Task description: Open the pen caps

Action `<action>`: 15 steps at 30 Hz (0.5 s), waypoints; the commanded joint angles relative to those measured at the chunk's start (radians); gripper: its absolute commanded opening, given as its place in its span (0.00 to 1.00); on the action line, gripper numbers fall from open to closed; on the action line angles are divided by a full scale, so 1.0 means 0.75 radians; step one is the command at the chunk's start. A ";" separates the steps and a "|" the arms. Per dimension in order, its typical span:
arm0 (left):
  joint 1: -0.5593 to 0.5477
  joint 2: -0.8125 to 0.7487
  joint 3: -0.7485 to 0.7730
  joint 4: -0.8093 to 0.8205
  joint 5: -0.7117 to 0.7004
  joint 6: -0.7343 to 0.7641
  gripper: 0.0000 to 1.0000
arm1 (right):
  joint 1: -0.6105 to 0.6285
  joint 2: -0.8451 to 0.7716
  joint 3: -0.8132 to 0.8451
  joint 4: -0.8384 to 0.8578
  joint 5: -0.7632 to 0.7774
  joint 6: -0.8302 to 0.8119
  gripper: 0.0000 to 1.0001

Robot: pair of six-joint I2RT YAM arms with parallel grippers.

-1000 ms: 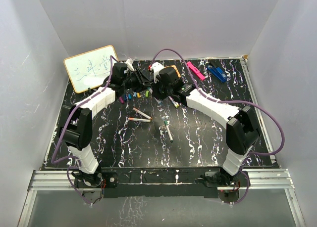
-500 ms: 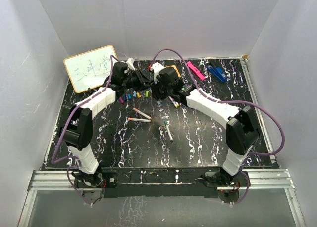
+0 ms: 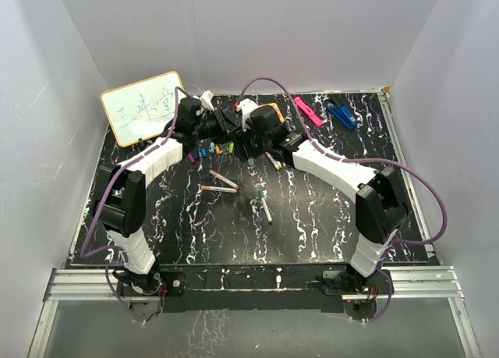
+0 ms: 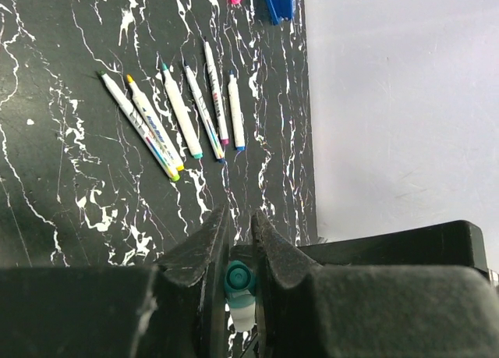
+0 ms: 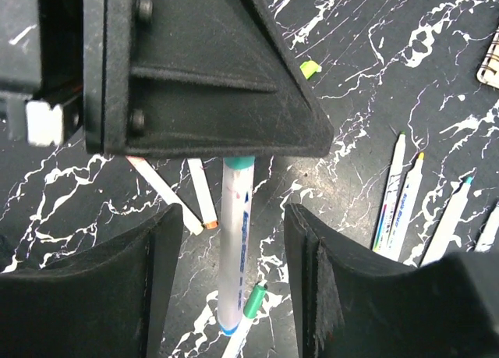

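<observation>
Still before the pull on one pen, by the look of it. Pinching the teal cap (image 4: 239, 280) of the held pen (image 5: 234, 241) tight with the left end effector (image 4: 239, 215), at the bottom centre of the left wrist view, with no gap on either side of the cap. Standing spread with the right end effector (image 5: 234, 210), fingers well clear of the barrel on both sides and gripping nothing.

Looks seated on the barrel in the right wrist view: a teal band right under the left fingers, then pale barrel down the middle of the frame to a teal ring at the lower end. Not off yet, as judged.

Can count six bare pens (image 4: 181, 110) in a row at upper centre of the left wrist view, coloured tips exposed, so done with those. Can also see a line of loose caps (image 3: 209, 150) on the worktop (image 3: 312, 225), just left of centre in the top view and just below the two end effectors.

Left to do, as judged: the teal one in hand, plus a pen wearing a green cap (image 5: 255, 299) at the bottom of the right wrist view. Cannot tell about two more pens (image 3: 222, 179) meeting in a V near the middle of the top view: orange at one end, too small to call cap or tail plug.

Probably past halfway. Needs a grip on the barrel before any pull on the present cap.
</observation>
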 commanded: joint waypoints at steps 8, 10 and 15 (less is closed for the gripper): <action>-0.034 -0.019 0.016 0.024 0.040 -0.001 0.00 | -0.003 0.062 0.080 0.092 -0.022 0.027 0.35; -0.034 -0.019 0.015 0.020 0.038 0.003 0.00 | -0.003 0.060 0.078 0.095 -0.019 0.027 0.31; -0.037 -0.014 0.012 0.006 0.029 0.013 0.00 | -0.004 0.046 0.069 0.095 -0.010 0.028 0.25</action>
